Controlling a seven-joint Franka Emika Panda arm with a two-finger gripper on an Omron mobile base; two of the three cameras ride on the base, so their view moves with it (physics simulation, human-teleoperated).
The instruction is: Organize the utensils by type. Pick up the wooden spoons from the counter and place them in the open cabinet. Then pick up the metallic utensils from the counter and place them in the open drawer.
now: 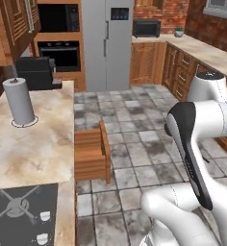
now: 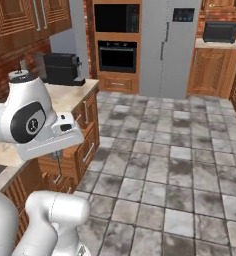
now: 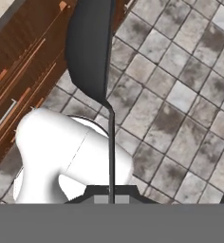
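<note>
In the hand view my gripper [image 3: 110, 191] is shut on a thin dark spatula [image 3: 88, 45]. Its wire-slim handle runs up from between the fingertips and its dark flat blade points away from the hand, above the tiled floor and beside brown drawer fronts [image 3: 19, 76]. The open drawer [image 1: 92, 154], a shallow brown wooden box, juts out from under the edge of the beige marble-look counter [image 1: 33, 149], with nothing visible inside it.
A grey paper towel roll [image 1: 19, 102] and a black coffee machine [image 1: 38, 72] stand on the counter. The dark stovetop [image 1: 19, 211] lies at its near end. Wooden upper cabinets [image 1: 12, 29] hang above. Open tiled floor [image 1: 134, 125] stretches to the fridge [image 1: 106, 43].
</note>
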